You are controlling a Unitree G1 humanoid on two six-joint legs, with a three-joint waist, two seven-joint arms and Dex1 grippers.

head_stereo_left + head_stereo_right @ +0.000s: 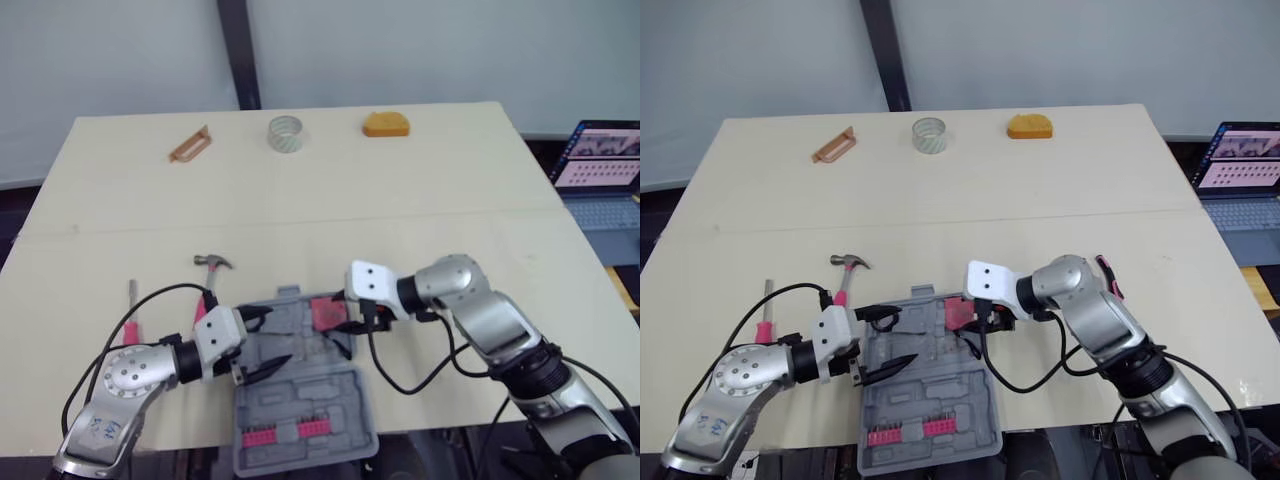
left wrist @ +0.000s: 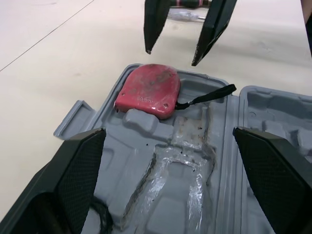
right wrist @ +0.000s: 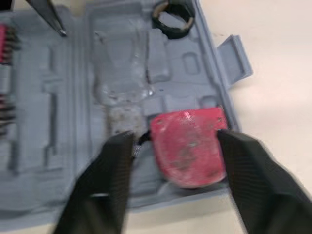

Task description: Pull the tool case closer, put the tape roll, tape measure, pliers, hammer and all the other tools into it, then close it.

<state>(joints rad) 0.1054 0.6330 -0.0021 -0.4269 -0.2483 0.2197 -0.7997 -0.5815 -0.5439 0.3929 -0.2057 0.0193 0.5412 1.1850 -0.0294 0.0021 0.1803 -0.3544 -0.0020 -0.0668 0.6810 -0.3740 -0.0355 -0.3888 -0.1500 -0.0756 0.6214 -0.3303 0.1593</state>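
Hammer [image 1: 207, 285] is lying where?
— Just beyond the left end effector [image 1: 278, 340], handle running toward it; that one is gaping wide over the tool case [image 1: 300, 400]. Tape measure [image 1: 325, 312] is resting inside, right end effector [image 2: 171, 54] hovering above it, fingers spread.

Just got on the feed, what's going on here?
The tool case lies open at the table's near edge, with the red tape measure in its far compartment. The right gripper hangs open over the tape measure, not gripping it, and the left gripper is open over the case's left side. The hammer and a screwdriver lie on the table to the left; the tape roll sits at the far edge.
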